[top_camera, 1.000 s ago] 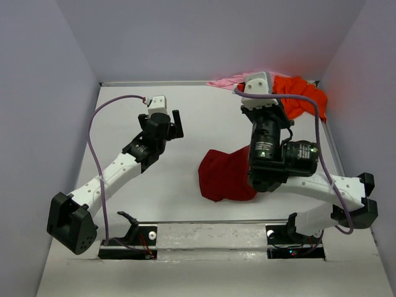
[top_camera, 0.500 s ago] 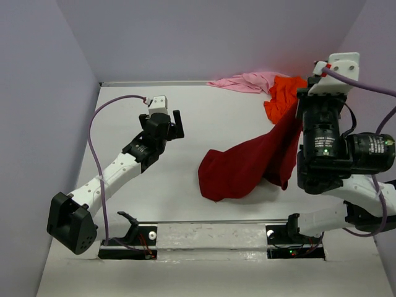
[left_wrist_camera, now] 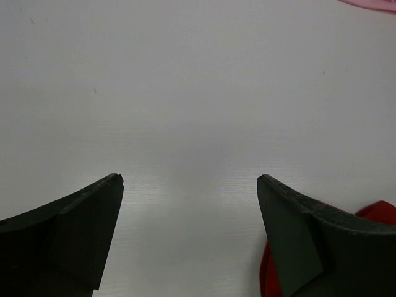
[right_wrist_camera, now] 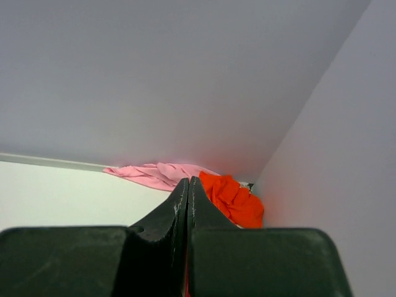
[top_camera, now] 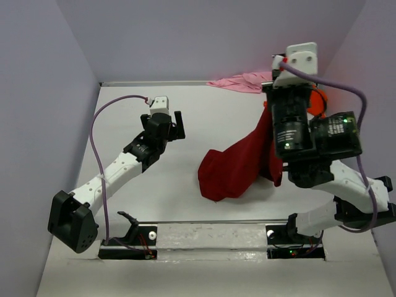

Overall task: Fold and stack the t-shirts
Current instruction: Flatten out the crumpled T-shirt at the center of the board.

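At the right of the tabletop (top_camera: pixel 204 117), the right end effector (right_wrist_camera: pixel 187 182), clenched on the red shirt (top_camera: pixel 238 167), has risen and swung back toward centre within the last second. The shirt now hangs from it as a long drape, with its lower end bunched on the tabletop. Judgement: the shirt is clear of the pile and ready to be spread; no fold is made yet. The left end effector (left_wrist_camera: pixel 189 182) hovers released, well apart from it. Only the overhead view shows the whole drape. The right wrist view shows the shut fingers and, beyond them, the pink shirt (right_wrist_camera: pixel 158 175) and orange shirt (right_wrist_camera: pixel 232 198) heaped in the far corner.
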Controlling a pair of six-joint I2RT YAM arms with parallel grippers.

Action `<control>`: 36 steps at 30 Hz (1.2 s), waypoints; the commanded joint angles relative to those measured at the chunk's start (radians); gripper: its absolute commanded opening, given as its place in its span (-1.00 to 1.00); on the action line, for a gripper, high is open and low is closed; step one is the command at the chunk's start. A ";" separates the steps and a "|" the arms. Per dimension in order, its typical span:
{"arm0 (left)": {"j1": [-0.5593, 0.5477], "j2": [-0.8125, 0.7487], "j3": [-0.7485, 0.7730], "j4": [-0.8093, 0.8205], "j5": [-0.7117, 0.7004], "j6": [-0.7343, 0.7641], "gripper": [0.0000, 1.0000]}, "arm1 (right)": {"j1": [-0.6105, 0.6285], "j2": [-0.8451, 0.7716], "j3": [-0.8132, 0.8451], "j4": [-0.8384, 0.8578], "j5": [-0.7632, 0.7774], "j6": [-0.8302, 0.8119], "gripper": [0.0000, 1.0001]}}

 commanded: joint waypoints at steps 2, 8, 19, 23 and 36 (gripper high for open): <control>-0.002 -0.005 0.004 0.024 0.000 0.012 0.98 | 0.008 0.100 0.133 -0.079 -0.016 -0.068 -1.00; -0.002 0.007 0.009 0.021 0.005 0.018 0.98 | 0.008 0.165 0.291 -0.075 -0.068 -0.050 -1.00; -0.002 0.030 0.015 0.023 0.030 0.018 0.98 | 0.008 0.127 0.529 -0.176 -0.105 0.042 -1.00; -0.002 0.032 0.020 0.018 0.039 0.018 0.98 | 0.031 0.079 0.521 -0.185 -0.119 0.116 -1.00; -0.002 0.037 0.027 0.015 0.057 0.023 0.98 | 0.073 -0.355 -0.142 -0.642 -0.179 0.831 -1.00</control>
